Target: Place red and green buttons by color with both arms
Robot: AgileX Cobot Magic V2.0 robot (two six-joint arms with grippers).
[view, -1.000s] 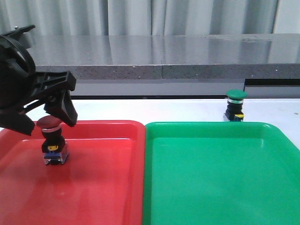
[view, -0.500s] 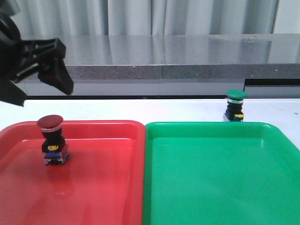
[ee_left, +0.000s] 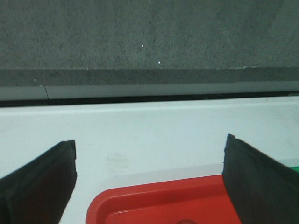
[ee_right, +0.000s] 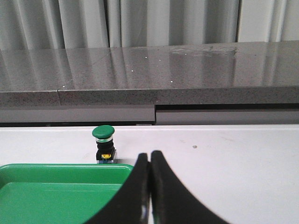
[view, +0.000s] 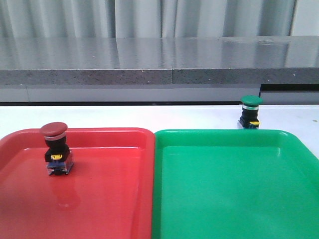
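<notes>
The left tool (ee_left: 149, 186) has let go of the red button (view: 55, 155) and lifted clear: a second ago its spread fingers straddled the cap, half a second ago it hung above and to the side, and now it is gone from the front view altogether. In its own wrist view the two fingers stand wide apart with nothing between them, and the rim of the red tray (ee_left: 154, 201) lies below the gap, with a sliver of the red cap at the frame's edge. The red button stands upright and alone inside the red tray (view: 99, 199), so that half of the sorting looks finished.

The green button (view: 249, 112) has not moved in that time. It stands upright on the white table (view: 149, 117), just beyond the far rim of the green tray (view: 234, 189), not in it. The right tool (ee_right: 150, 186) is clenched with its fingers pressed together, holding nothing; the green button (ee_right: 103, 144) sits ahead of its tips and off to one side, apart from them. The remaining work is probably the right arm's: open, reach the green button, and carry it into the green tray (ee_right: 60, 191).
</notes>
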